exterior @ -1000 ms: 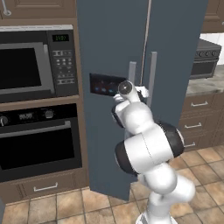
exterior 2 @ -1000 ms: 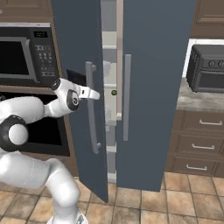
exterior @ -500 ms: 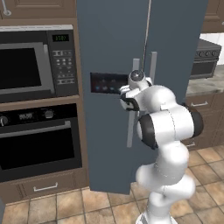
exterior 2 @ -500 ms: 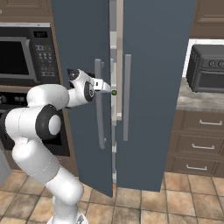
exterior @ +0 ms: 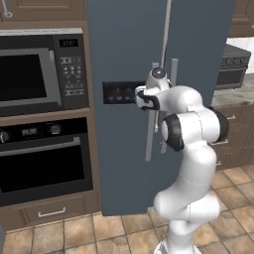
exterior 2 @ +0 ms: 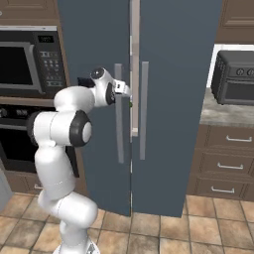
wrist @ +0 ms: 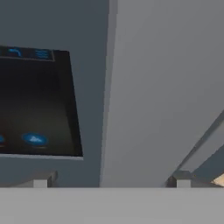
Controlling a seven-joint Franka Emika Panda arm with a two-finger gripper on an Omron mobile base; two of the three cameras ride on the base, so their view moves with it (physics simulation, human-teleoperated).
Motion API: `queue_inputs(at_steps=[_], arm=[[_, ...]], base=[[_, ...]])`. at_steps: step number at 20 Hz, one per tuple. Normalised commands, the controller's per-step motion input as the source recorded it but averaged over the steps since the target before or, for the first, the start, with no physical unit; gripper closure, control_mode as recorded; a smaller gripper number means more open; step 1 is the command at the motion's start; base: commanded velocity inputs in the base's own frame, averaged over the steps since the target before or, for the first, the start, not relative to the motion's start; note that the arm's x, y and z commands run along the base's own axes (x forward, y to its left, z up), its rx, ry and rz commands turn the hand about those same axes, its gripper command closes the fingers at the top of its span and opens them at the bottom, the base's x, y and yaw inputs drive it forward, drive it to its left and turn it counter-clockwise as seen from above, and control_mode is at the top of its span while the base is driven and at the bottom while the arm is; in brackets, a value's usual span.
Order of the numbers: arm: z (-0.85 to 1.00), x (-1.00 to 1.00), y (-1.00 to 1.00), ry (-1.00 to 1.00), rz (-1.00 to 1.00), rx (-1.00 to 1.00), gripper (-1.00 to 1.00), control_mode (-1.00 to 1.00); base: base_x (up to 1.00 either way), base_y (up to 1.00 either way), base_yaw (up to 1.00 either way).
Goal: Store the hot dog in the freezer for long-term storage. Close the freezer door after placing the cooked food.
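The freezer door point(exterior: 124, 158) is the tall slate-blue door with a black button panel point(exterior: 118, 93) and a long grey handle point(exterior: 150, 124). It stands almost shut against the freezer, leaving a thin pale slit point(exterior 2: 134, 54) beside the plain right door point(exterior 2: 173, 99). My gripper point(exterior 2: 126, 91) is open, with its fingers on either side of the upper handle point(exterior 2: 118, 124) and the hand close to the door face. In the hand view the panel point(wrist: 35, 100) is at the left and the handle point(wrist: 153, 87) runs between my fingertips point(wrist: 178, 178). The hot dog is hidden.
A black microwave point(exterior: 30, 74) and oven point(exterior: 39, 163) are built into the wall left of the freezer. On the right stand a counter with a toaster oven point(exterior 2: 235, 77) and brown drawers point(exterior 2: 223, 163). Tiled floor lies in front.
My arm has swung forward and pushed the freezer door inward. The gap that showed the inside has narrowed to a thin slit. The gripper stayed open.
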Motion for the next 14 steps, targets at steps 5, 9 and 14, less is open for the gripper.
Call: queue_inputs(at_steps=[5, 9, 14], arm=[[0.0, 0.46, -0.11, -0.09, 0.12, 0.12, -1.0, -1.0], [0.0, 0.77, -0.37, 0.0, 0.14, 0.1, -1.0, -1.0], [0.0, 0.76, -0.28, 0.11, 0.1, 0.02, -1.0, -1.0]], base=[[0.0, 0.0, 0.0], [0.0, 0.0, 0.0], [0.0, 0.0, 0.0]])
